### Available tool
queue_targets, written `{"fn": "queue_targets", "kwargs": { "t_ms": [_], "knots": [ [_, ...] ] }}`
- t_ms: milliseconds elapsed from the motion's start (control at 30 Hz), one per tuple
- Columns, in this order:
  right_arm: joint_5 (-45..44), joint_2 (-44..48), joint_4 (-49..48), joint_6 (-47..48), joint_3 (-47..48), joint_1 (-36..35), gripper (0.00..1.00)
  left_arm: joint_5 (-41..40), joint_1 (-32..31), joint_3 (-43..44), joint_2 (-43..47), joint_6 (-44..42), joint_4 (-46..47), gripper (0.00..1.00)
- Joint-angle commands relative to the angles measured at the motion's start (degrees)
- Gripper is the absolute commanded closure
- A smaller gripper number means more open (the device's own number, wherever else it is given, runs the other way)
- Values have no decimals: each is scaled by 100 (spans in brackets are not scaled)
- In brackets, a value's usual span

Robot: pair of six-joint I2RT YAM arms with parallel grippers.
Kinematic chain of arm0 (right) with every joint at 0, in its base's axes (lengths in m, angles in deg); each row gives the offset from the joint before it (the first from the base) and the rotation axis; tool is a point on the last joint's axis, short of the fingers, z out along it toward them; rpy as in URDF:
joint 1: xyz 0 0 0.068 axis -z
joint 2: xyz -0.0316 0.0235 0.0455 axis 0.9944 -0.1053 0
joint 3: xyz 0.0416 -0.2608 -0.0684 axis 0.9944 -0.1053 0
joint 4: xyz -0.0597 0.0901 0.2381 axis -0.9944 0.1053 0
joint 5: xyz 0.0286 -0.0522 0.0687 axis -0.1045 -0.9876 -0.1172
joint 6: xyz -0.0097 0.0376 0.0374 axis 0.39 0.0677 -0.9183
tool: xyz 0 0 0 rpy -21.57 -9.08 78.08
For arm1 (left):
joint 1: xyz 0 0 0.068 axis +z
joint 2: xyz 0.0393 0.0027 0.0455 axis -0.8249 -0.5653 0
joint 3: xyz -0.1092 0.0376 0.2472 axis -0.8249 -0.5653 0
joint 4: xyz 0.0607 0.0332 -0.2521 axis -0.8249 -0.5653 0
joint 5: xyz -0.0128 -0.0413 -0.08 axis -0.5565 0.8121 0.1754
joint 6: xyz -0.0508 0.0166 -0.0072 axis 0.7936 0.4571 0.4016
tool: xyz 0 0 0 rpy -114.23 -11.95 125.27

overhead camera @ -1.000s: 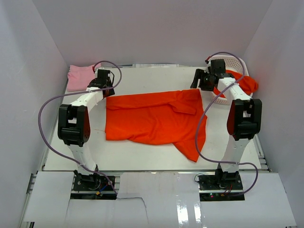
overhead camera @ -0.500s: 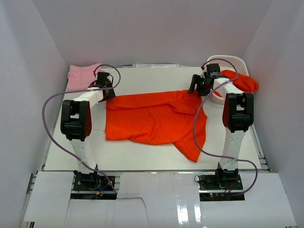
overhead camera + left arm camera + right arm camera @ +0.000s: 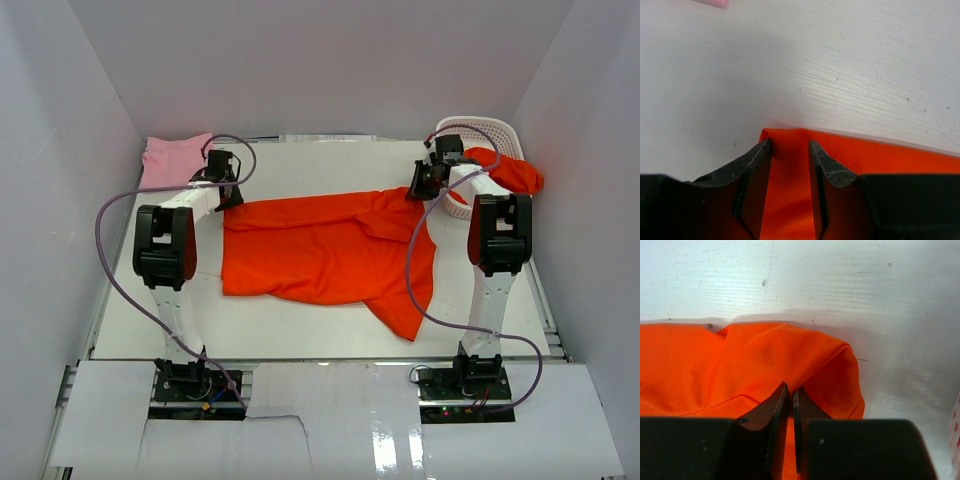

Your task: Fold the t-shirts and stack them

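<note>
A bright orange-red t-shirt (image 3: 320, 250) lies spread across the middle of the table, with one part trailing toward the near right. My left gripper (image 3: 228, 192) is down at its far left corner. In the left wrist view the jaws (image 3: 790, 145) stand apart astride that corner, with orange cloth (image 3: 890, 160) lying between them. My right gripper (image 3: 418, 186) is at the far right corner. In the right wrist view it (image 3: 790, 389) is shut on a raised fold of the orange shirt (image 3: 765, 355). A light pink t-shirt (image 3: 170, 160) lies at the far left.
A white lattice basket (image 3: 480, 128) stands at the far right with another orange-red shirt (image 3: 515, 172) hanging over its rim. White walls close in the table on the left, back and right. Purple cables loop off both arms.
Both arms have dropped onto the shirt's far corners. The right jaws have closed on the cloth, and the left jaws have narrowed around their corner.
</note>
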State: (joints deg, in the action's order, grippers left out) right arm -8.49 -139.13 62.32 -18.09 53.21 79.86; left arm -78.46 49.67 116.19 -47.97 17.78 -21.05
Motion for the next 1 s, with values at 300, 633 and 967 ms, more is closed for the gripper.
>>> {"fn": "queue_targets", "kwargs": {
  "t_ms": [300, 633, 967],
  "knots": [
    [35, -130, -84, 12, 249, 111, 92, -108, 2, 94, -72, -12, 50, 88],
    [35, -403, -57, -23, 653, 181, 92, -249, 73, 462, -309, -83, -81, 100],
    [96, -859, -48, -84, 1286, 269, 92, -223, 90, 1025, -713, -74, -196, 100]
  ]
}}
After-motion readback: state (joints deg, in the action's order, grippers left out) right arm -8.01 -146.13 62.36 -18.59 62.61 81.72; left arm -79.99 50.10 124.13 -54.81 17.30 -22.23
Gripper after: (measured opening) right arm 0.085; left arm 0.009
